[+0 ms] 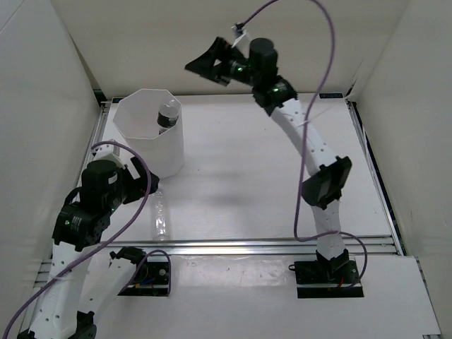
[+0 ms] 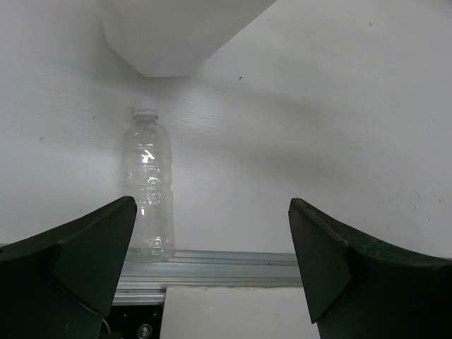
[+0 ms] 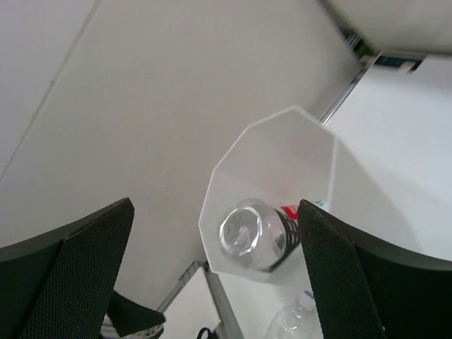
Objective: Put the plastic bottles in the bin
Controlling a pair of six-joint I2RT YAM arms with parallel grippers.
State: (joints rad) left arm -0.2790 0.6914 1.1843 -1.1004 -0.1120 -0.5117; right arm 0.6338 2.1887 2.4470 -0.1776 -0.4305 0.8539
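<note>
The white faceted bin [image 1: 167, 151] stands at the far left of the table. A short dark-labelled bottle [image 1: 167, 114] stands upside down inside it. In the right wrist view I see its clear base [image 3: 245, 232] and a bit of red label [image 3: 291, 211] beside it in the bin [image 3: 282, 159]. The plain clear bottle with a white cap [image 1: 161, 213] lies on the table in front of the bin, also in the left wrist view [image 2: 148, 187]. My left gripper [image 2: 212, 244] is open and empty, held above that bottle. My right gripper [image 1: 207, 63] is open and empty, raised above and right of the bin.
An aluminium rail [image 1: 282, 244] runs along the table's near edge, just in front of the plain bottle's base [image 2: 226, 265]. White walls enclose the table on the left, back and right. The bin's foot [image 2: 166, 39] stands just beyond the bottle's cap.
</note>
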